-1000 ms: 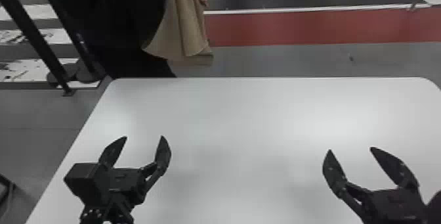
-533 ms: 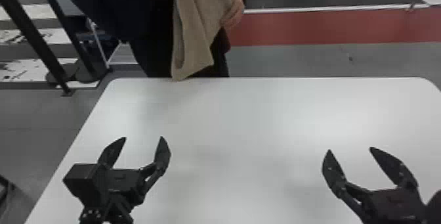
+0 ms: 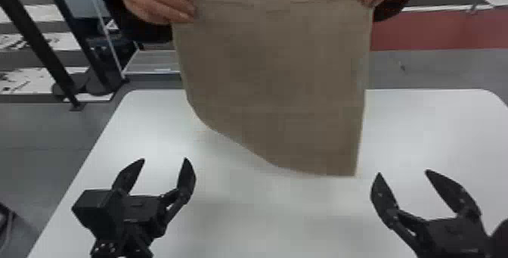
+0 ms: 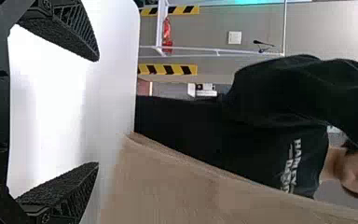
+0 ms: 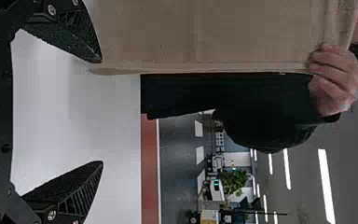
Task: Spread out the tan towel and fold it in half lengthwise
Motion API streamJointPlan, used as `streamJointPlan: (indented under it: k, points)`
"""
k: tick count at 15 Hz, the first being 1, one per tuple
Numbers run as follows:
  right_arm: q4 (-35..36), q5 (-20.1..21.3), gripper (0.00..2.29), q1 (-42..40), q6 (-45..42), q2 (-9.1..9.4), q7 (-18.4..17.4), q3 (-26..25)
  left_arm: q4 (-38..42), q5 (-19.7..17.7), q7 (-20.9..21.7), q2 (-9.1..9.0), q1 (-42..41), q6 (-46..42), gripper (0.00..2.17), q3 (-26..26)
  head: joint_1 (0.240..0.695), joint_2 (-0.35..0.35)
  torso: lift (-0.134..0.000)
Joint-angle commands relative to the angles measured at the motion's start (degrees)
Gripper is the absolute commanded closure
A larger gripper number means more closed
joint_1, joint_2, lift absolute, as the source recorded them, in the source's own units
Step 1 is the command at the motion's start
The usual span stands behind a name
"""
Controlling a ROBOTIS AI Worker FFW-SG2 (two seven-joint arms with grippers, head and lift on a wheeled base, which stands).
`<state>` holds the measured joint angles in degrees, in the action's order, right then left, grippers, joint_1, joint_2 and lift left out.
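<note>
A person's two hands hold the tan towel point(image 3: 272, 75) by its upper corners, so it hangs over the far half of the table, its lower edge slanting down toward the right. At the front left my left gripper point(image 3: 164, 160) stands open with nothing between its fingers. My right gripper point(image 3: 402, 172), also open and holding nothing, is at the front right. In the left wrist view the towel point(image 4: 191, 186) hangs beyond the left gripper point(image 4: 98, 112). In the right wrist view the towel point(image 5: 214, 35) hangs beyond the right gripper point(image 5: 102, 112), with a hand at its corner.
The white table point(image 3: 151, 125) stretches under both grippers and the towel. Behind it on the left stand dark metal posts point(image 3: 37, 45) on the floor. The person's hands point(image 3: 158, 0) are above the table's far side.
The person has brought the towel from behind the table to over it, moving right and closer, and it now hangs opened between both hands. Both arms have kept still.
</note>
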<state>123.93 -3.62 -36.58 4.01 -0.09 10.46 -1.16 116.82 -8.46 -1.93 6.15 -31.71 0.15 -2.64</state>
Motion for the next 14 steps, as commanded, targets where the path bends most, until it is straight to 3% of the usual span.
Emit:
streamJointPlan:
  k: [1,14]
  points:
    - [0.0,-0.1,0.11,-0.1,0.0,0.14,0.0,-0.1,0.0,0.0,0.0,0.0,0.0,0.0,0.08,0.0,0.695,0.097,-0.119]
    - [0.0,-0.1,0.11,-0.2,0.0,0.14,0.0,-0.2,0.0,0.0,0.0,-0.09,-0.1,0.0,0.08,0.0,0.695,0.095,-0.119]
